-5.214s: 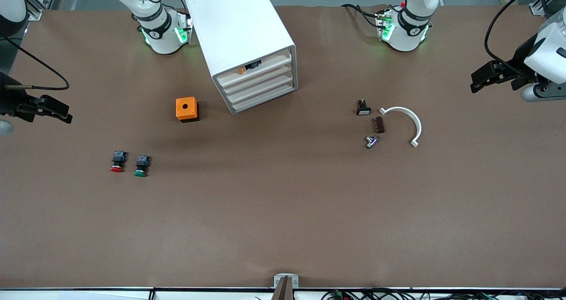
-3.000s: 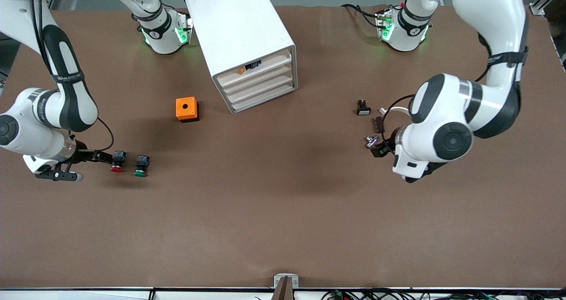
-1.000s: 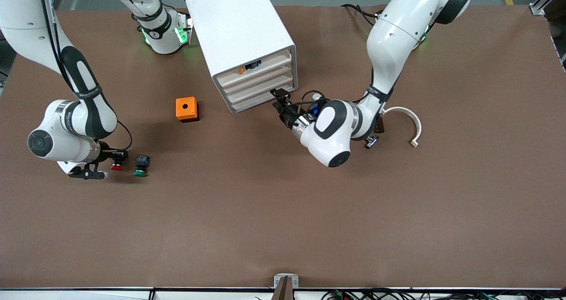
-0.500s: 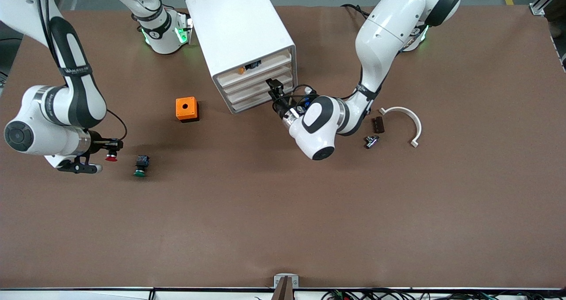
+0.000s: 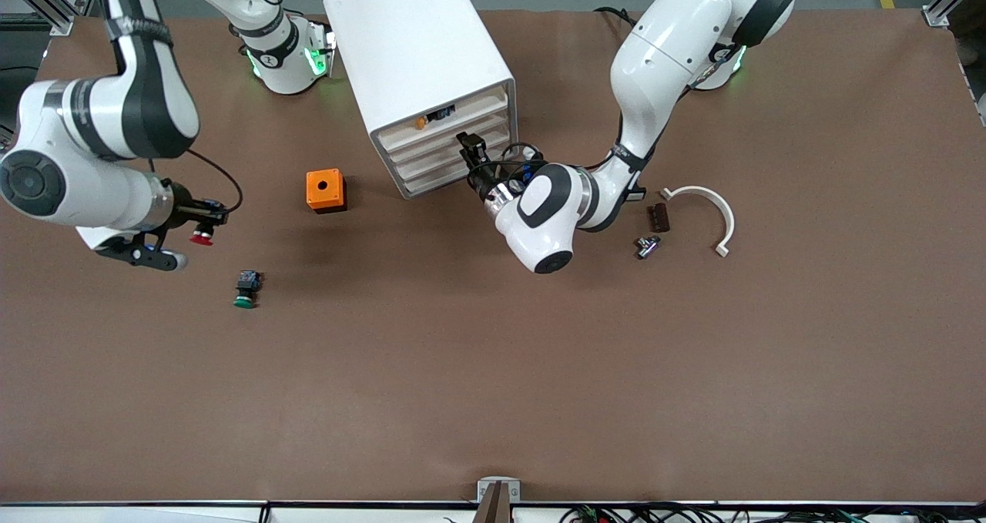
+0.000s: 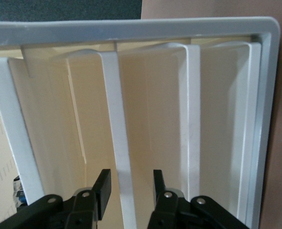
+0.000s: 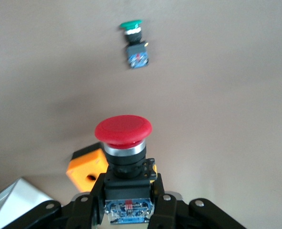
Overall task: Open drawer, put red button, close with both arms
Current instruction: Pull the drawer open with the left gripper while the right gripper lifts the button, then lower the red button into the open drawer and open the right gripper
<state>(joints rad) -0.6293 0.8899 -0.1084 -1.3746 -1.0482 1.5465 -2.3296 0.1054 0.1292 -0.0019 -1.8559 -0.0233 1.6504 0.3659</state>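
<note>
The white four-drawer cabinet [image 5: 416, 38] stands near the robots' bases with all drawers closed. My left gripper [image 5: 471, 149] is open at its front. In the left wrist view its fingertips [image 6: 103, 188] straddle the front lip of the plain drawer [image 6: 117, 143] second from the top [image 5: 435, 139], without pinching it. My right gripper [image 5: 206, 222] is shut on the black-and-blue body of the red button [image 5: 202, 237] and holds it up over the table. In the right wrist view [image 7: 129, 195] the red cap [image 7: 123, 130] points away from the jaws.
The green button [image 5: 245, 290] lies on the table under the right gripper's area [image 7: 134, 36]. An orange box with a hole [image 5: 325, 190] sits beside the cabinet. A white curved piece [image 5: 712, 207], a brown part [image 5: 659, 217] and a metal part [image 5: 645, 246] lie toward the left arm's end.
My right gripper took hold of the red button and lifted it off the table, away from the green one. My left gripper came in to the cabinet's front, around the second drawer's lip.
</note>
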